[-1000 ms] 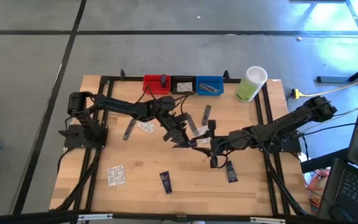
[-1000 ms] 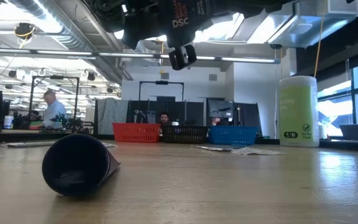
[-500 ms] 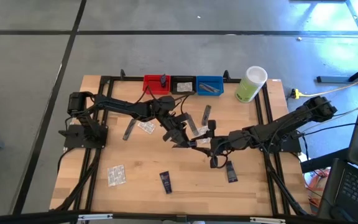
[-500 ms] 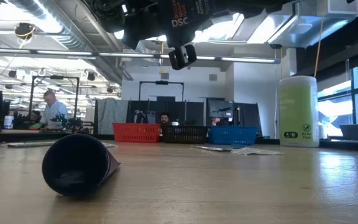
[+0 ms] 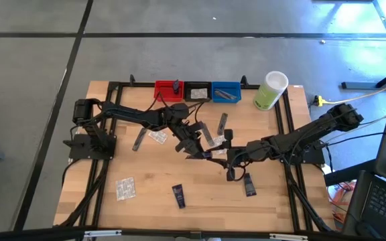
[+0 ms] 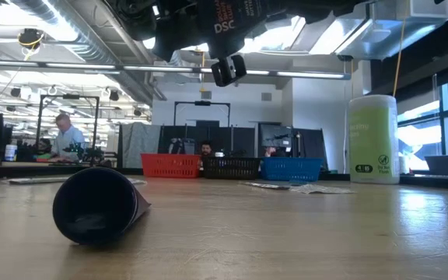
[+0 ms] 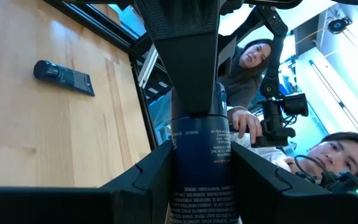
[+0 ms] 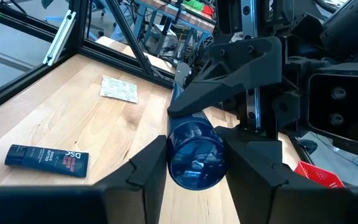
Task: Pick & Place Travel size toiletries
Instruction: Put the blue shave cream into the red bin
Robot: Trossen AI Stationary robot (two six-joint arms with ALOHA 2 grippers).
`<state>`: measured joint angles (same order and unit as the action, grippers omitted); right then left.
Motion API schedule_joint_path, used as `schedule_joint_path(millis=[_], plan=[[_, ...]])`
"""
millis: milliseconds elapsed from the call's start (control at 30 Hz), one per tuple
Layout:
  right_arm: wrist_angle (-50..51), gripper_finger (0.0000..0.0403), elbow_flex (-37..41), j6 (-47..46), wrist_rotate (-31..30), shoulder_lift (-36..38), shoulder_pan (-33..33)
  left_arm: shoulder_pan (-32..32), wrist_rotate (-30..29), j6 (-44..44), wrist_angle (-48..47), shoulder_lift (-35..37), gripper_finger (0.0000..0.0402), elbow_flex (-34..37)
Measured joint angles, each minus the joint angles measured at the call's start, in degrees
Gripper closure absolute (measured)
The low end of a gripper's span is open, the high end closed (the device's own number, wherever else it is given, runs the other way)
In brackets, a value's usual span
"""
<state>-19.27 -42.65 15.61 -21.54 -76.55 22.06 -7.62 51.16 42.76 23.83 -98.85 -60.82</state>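
High view: both tools meet mid-worktop.
Left tool: clamps navy tube.
Right tool: grips same tube.
Nearby: second tube, sachet.

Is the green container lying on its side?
No, the pale-green container stands upright on the table, its white lid on top.

Two black jointed arms, black cables, angular matte-black fingers
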Motion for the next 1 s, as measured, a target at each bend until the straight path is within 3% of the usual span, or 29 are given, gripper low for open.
schedule_joint_path(millis=[167, 433, 600, 733, 867, 1000], plan=[[0.0, 0.0242, 0.0, 0.0, -0.1, 0.0, 0.0, 0.0, 0.0, 0.0, 0.0, 0.0, 0.0261, 0.0], [0.0, 0.0266, 0.0, -0.1, 0.1, 0.0, 0.0, 0.0, 0.0, 0.0, 0.0, 0.0, 0.0261, 0.0], [0.0, 0.0251, 0.0, -0.1, 0.1, 0.0, 0.0, 0.0, 0.0, -0.2, 0.0, 0.0, 0.0261, 0.0], [-0.1, 0.0256, 0.0, -0.1, -0.1, 0.0, 0.0, 0.0, 0.0, -4.7, 0.0, 0.0, 0.0258, 0.0], [-0.1, 0.0273, 0.0, -0.1, -0.1, 0.0, 0.0, 0.0, 0.0, -7.4, 0.1, 0.0, 0.0236, 0.0], [0.0, 0.0265, 0.0, -0.1, -0.1, 0.0, 0.0, -0.1, 0.2, -8.2, 0.1, 0.0, 0.0200, 0.0]])
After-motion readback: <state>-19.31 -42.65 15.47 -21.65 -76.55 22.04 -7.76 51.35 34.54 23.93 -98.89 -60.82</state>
